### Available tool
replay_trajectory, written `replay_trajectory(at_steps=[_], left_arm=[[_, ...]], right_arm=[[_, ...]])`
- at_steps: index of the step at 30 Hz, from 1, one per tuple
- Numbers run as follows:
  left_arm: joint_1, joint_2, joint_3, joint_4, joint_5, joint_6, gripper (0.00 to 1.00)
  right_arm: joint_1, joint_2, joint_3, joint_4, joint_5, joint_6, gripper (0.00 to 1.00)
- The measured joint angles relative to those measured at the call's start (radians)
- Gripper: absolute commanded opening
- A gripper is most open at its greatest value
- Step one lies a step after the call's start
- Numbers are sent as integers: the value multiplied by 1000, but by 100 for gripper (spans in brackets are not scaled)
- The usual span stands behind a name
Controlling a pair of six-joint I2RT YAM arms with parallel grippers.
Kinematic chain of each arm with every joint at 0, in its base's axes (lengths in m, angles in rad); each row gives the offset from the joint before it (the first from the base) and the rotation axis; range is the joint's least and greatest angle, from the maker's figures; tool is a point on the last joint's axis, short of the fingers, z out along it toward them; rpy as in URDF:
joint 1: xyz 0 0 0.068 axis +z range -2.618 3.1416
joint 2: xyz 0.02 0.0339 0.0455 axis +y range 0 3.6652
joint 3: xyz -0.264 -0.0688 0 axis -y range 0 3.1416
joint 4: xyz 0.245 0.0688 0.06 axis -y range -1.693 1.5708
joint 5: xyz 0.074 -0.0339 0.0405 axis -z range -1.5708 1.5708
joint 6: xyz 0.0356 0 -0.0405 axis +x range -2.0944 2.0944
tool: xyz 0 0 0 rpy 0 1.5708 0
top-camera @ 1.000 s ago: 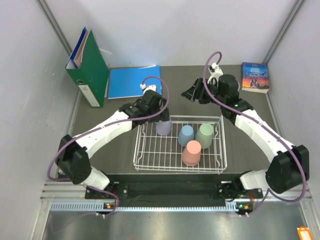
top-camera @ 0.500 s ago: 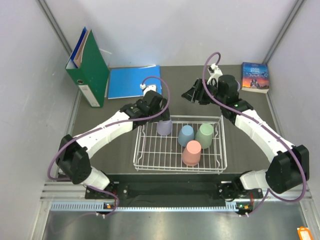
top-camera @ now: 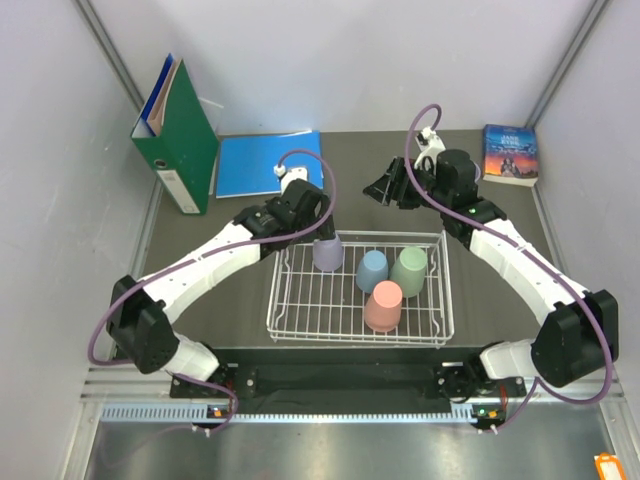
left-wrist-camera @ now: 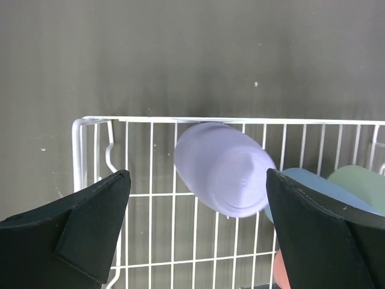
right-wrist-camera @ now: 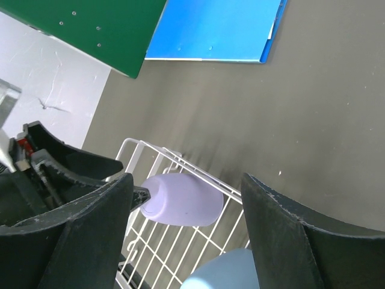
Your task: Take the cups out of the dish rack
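The white wire dish rack (top-camera: 300,318) holds four upturned cups: lavender (top-camera: 328,256) at its far left, dusty blue (top-camera: 372,269), sage green (top-camera: 410,268) and salmon pink (top-camera: 383,306). My left gripper (top-camera: 324,236) hangs open just above the lavender cup (left-wrist-camera: 225,177). Its fingers (left-wrist-camera: 90,229) stand wide on either side of the cup and touch nothing. My right gripper (top-camera: 383,188) is open and empty, hovering over the table beyond the rack's far edge. In its view it looks down on the lavender cup (right-wrist-camera: 180,200) and the blue cup (right-wrist-camera: 228,271).
A blue folder (top-camera: 268,163) and an upright green binder (top-camera: 178,135) sit at the far left of the table. A book (top-camera: 510,154) lies at the far right. Grey walls close in both sides.
The left arm's elbow has swung a little to the left while its gripper stays over the lavender cup. The right arm and the cups have not moved.
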Motion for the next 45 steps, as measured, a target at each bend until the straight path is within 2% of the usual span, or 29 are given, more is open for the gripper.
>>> replay_trajectory(at_steps=[11,25,28,29,31,32,33,35,36,38,45], left_arm=[[-62,5,34,-8,-3,0,99],[-66,120,0,18,7,2,97],[-66,138,0,29,14,2,89],[-66,144,0,32,16,4,75],[-66,151,-2,39,24,2,62],[-66,152,-2,40,24,5,51],[-66,152,-2,41,24,11,34],[-68,150,-2,44,21,18,19],[-70,148,-2,44,19,23,7],[-71,147,-2,42,15,28,0],[-70,95,58,-34,-21,44,0]], right_arm=[[0,-1,0,0,0,0,72],[0,-23,-2,-8,0,-1,72],[0,-23,-2,-17,-1,-3,72],[0,-23,-2,-19,-1,-6,72],[0,-23,-2,-23,-1,-9,72],[0,-23,-2,-23,-1,-10,72],[0,-23,-2,-23,0,-10,72],[0,-23,-2,-23,0,-11,72],[0,-23,-2,-23,0,-12,72],[0,-25,-2,-23,0,-13,72],[0,-45,-2,-24,18,-19,72]])
